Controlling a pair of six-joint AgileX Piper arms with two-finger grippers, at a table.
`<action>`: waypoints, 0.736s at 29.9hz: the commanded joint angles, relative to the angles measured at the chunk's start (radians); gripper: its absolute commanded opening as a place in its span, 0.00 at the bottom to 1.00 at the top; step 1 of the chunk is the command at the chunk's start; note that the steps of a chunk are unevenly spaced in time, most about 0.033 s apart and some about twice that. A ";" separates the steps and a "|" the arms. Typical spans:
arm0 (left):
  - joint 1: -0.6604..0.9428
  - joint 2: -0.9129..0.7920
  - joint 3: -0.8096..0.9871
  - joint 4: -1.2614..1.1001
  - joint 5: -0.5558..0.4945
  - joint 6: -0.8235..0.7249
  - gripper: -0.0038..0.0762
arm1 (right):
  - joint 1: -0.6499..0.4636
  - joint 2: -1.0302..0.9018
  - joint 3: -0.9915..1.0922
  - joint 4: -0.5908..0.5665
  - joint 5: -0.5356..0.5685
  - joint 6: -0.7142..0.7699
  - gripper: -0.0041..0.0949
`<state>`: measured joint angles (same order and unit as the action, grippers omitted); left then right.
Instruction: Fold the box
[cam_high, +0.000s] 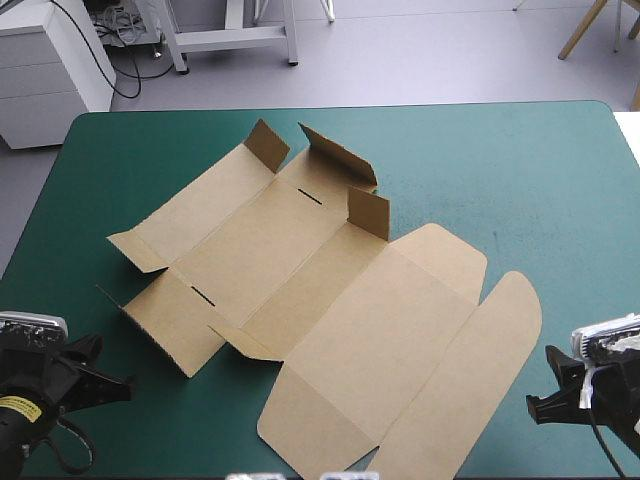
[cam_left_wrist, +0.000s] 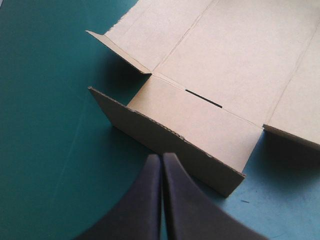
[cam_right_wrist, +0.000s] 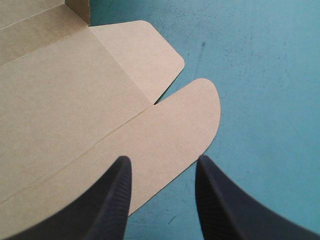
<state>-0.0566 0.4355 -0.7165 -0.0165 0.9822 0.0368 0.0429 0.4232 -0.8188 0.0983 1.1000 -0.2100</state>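
Brown box (cam_high: 330, 290): mostly flat, small flaps (cam_high: 368, 212) raised.
Left gripper (cam_left_wrist: 161, 157): pressed together, facing box.
Right gripper (cam_right_wrist: 163, 160): spread over rounded flap (cam_right_wrist: 190, 115).

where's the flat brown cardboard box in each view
High view: flat brown cardboard box mid-table on the teal-green cover.
Left wrist view: just ahead of the shut left tool.
Right wrist view: its long rounded flap under the open right tool.
Shared landmark: that flap, on the box's right side in high view; absent from left wrist view.
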 joint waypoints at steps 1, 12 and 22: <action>-0.001 0.015 -0.034 -0.005 -0.066 -0.009 0.04 | 0.004 0.015 -0.031 0.010 -0.058 -0.025 0.45; -0.001 0.015 -0.034 -0.003 -0.072 -0.006 0.04 | 0.004 0.102 -0.070 0.052 -0.056 -0.071 0.55; -0.001 0.015 -0.034 -0.003 -0.072 -0.006 0.04 | 0.004 0.384 -0.248 0.221 -0.056 -0.269 0.55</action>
<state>-0.0566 0.4355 -0.7185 -0.0165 0.9784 0.0368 0.0429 0.7249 -0.9872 0.2396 1.1000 -0.4027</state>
